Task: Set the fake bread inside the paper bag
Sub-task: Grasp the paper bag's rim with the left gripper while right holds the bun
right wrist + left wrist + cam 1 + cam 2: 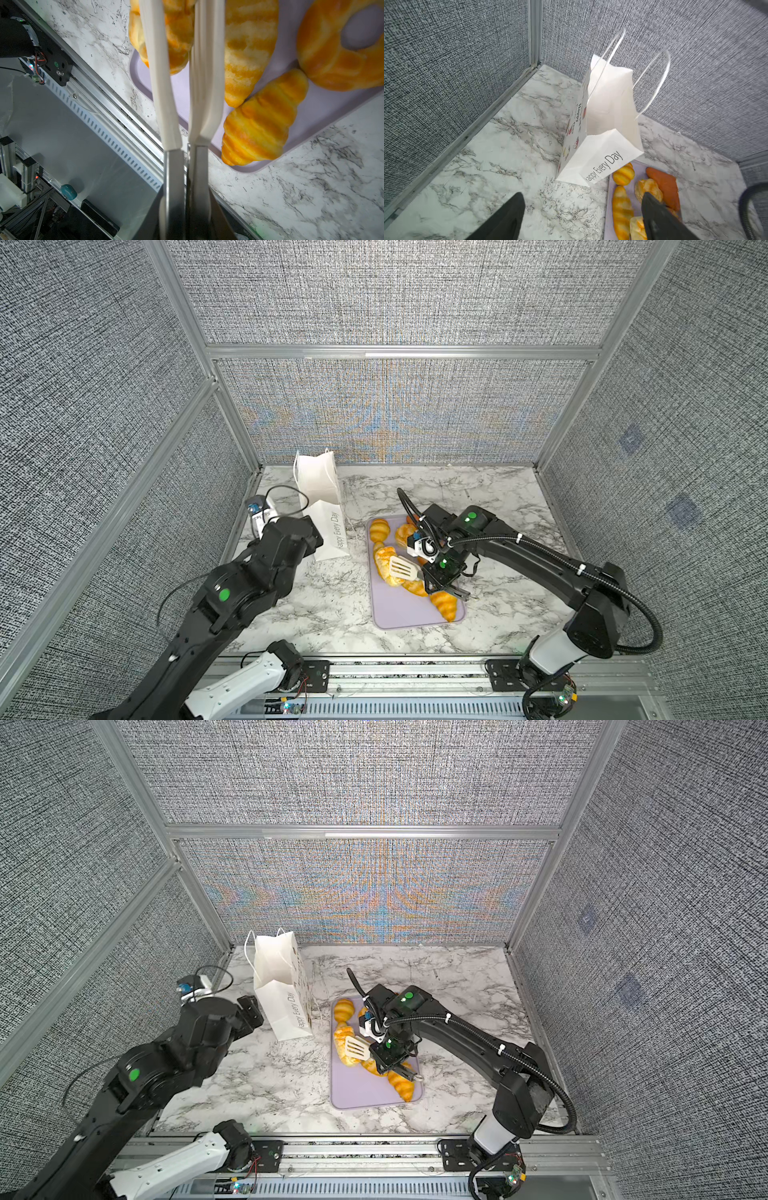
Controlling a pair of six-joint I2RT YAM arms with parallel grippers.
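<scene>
On a flat lilac tray, right of the table's middle, lie the toy pastries, none of them in the bag yet. They are glossy and golden-orange: striped croissants, a ring doughnut and a darker reddish wedge, packed close and touching one another. They look light and probably squashy, with a smooth skin that may slip. The thick middle of a croissant seems the safest place to pinch, rather than its tapering ends.

Over the largest croissant hovers the white slotted head of a pair of tongs. The right gripper is clamped around the tongs' metal handles. The two white arms stand a little apart. Their tips run out of the wrist view, so whether they already pinch the croissant cannot be told.

Left of the tray, just beside its far corner, stands the paper bag. It is white and upright, its mouth open, its thin handles raised, with "Happy Every Day" printed on one side. Thin paper like this is light and would likely tip or crumple if nudged.

Near the bag's left side, the left gripper has its fingers spread wide and empty above the marble table.
</scene>
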